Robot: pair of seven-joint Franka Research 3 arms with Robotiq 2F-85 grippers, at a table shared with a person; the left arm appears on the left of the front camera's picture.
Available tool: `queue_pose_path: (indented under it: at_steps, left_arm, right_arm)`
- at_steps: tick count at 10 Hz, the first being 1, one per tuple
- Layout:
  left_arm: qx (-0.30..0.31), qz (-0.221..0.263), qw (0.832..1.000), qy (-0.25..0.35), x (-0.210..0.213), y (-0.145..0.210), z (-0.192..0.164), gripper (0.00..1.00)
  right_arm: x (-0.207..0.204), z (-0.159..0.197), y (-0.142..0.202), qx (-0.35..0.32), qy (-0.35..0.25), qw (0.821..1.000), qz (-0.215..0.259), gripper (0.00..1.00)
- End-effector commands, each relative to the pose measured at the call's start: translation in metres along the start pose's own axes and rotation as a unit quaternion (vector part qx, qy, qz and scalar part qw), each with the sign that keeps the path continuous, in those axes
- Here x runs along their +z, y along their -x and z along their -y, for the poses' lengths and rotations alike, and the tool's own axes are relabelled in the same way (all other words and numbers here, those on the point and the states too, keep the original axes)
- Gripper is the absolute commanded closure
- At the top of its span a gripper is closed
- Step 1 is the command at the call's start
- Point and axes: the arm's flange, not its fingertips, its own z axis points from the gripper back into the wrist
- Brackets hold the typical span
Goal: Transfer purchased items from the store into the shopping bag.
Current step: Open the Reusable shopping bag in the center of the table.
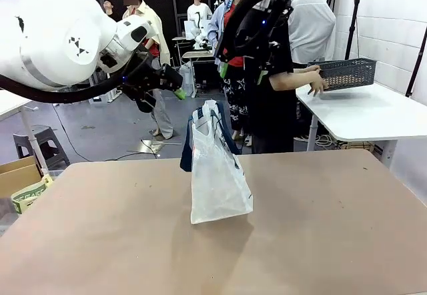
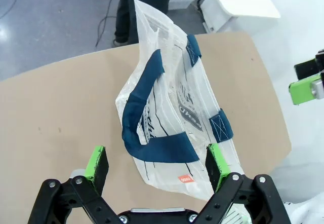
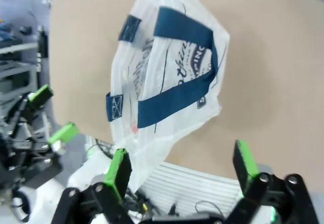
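The whitish translucent shopping bag (image 1: 217, 175) with navy handles stands upright in the middle of the brown table (image 1: 320, 241). My left gripper (image 1: 163, 100) hangs open above and to the left of it; in the left wrist view its fingers (image 2: 96, 163) straddle the bag (image 2: 172, 107) from above without touching. My right gripper (image 1: 243, 72) is open, high over the bag (image 3: 167, 77). At the far right a person in black holds the dark grey mesh basket (image 1: 347, 73). Something brownish shows through its lattice; single items cannot be told apart.
A white table (image 1: 373, 115) stands at the back right under the basket. A cardboard box (image 1: 20, 181) and a grey stool (image 1: 43, 145) sit on the floor at the left. Other people stand farther back.
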Motion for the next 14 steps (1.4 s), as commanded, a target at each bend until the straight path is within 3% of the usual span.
queue_pose_path:
  at_steps: [1,2,5,14]
  left_arm:
    - [-0.014,0.005,1.000,-0.010,0.006,0.005,0.010,0.00]
    - [-0.014,0.005,1.000,-0.010,0.006,0.005,0.010,0.00]
    - [0.040,-0.020,0.999,0.013,-0.019,-0.016,-0.015,0.00]
    - [0.040,-0.049,0.997,0.047,-0.047,-0.022,-0.020,0.00]
  right_arm:
    - [0.010,-0.002,0.014,0.001,-0.003,1.000,0.022,0.00]
    - [0.010,-0.002,0.014,0.001,-0.003,1.000,0.022,0.00]
    - [-0.028,-0.009,-0.015,-0.034,0.003,0.998,-0.052,0.00]
    - [-0.089,-0.006,-0.049,-0.048,-0.016,0.994,-0.098,0.00]
